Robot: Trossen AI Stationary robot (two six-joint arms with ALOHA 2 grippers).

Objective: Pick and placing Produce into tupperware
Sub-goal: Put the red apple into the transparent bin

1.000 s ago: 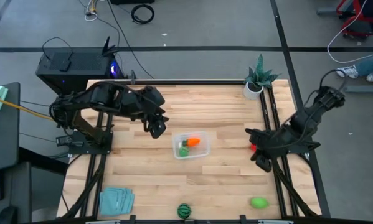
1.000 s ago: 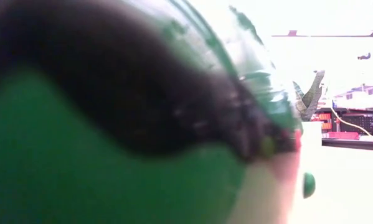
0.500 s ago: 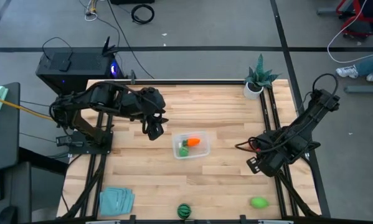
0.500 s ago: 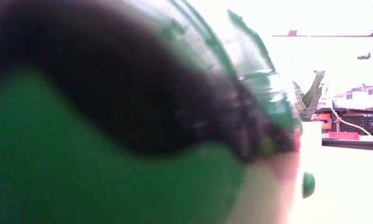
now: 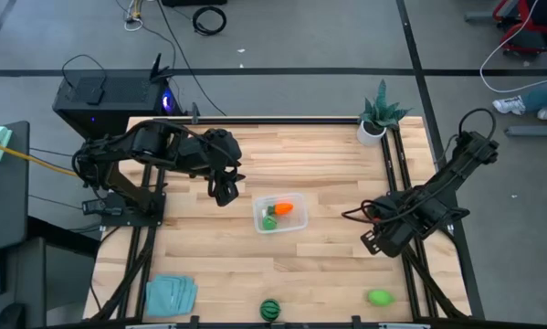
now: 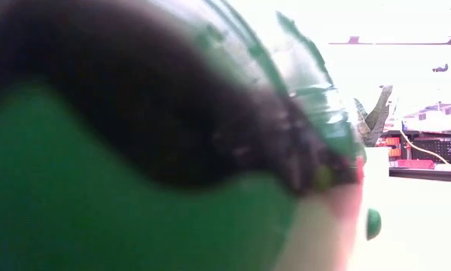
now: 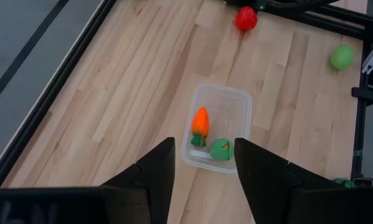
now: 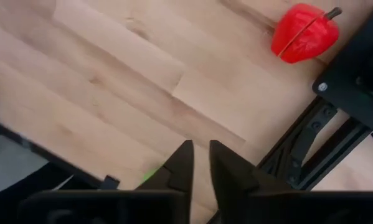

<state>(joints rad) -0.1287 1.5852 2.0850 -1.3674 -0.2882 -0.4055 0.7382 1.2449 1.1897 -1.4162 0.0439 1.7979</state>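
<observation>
Right gripper (image 8: 199, 163) is hovering empty by the counter's (image 5: 328, 174) right rail, fingers a sliver apart – small red glossy plastic toy piece (image 8: 304, 32) is lying nearby. Looks light, stiff, slippery – pinch across its middle. Left gripper (image 7: 201, 163) is waiting half-spread above the clear plastic tupperware (image 7: 237, 101).

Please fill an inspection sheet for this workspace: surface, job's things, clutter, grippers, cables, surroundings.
Surface: wooden table, bare planks.
Job's things: tupperware holds carrot and green piece; red piece, green ball and striped ball lie outside.
Clutter: teal cloth, potted plant.
Grippers: left gripper open, beside the tupperware; right gripper nearly shut, empty.
Cables: on the floor.
Surroundings: black box.
</observation>
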